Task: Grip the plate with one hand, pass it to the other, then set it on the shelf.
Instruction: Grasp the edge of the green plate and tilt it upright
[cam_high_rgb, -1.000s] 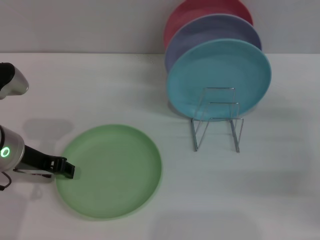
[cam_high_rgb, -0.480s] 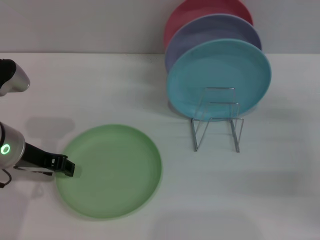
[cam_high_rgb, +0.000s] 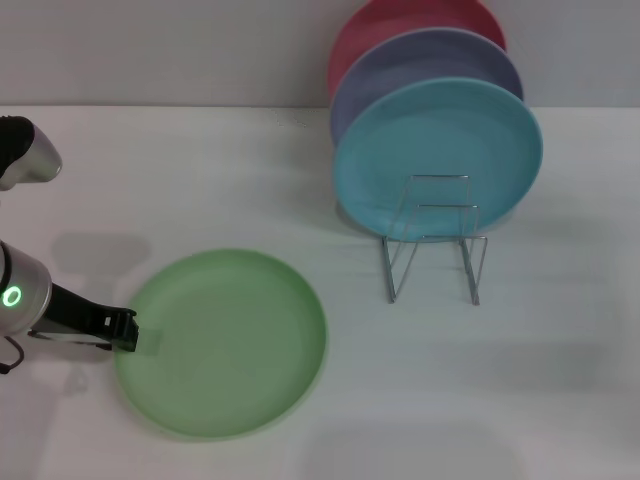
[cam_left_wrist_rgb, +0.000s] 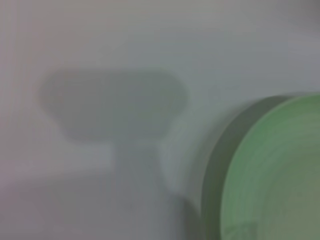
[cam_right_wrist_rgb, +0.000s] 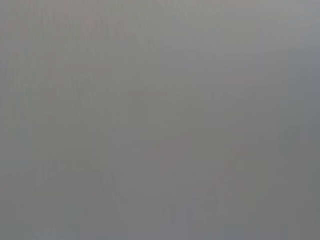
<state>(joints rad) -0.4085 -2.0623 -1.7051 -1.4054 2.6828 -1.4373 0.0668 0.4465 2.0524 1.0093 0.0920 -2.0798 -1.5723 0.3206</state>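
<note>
The light green plate (cam_high_rgb: 222, 342) lies flat on the white table at the front left. Its rim also shows in the left wrist view (cam_left_wrist_rgb: 272, 175), with a dark shadow along it. My left gripper (cam_high_rgb: 124, 331), black on a silver-grey arm with a green light, sits low at the plate's left rim, touching or just short of it. The chrome wire shelf (cam_high_rgb: 433, 245) stands to the right of the middle, its front slots empty. My right gripper is out of view, and its wrist view shows only plain grey.
A turquoise plate (cam_high_rgb: 437, 155), a lavender plate (cam_high_rgb: 425, 58) and a red plate (cam_high_rgb: 400, 20) stand upright in a row behind the shelf's front loops. Another part of my left arm (cam_high_rgb: 28, 158) shows at the far left edge.
My left gripper has closed partway, staying at the plate's left rim. The green plate has shifted slightly to the right.
</note>
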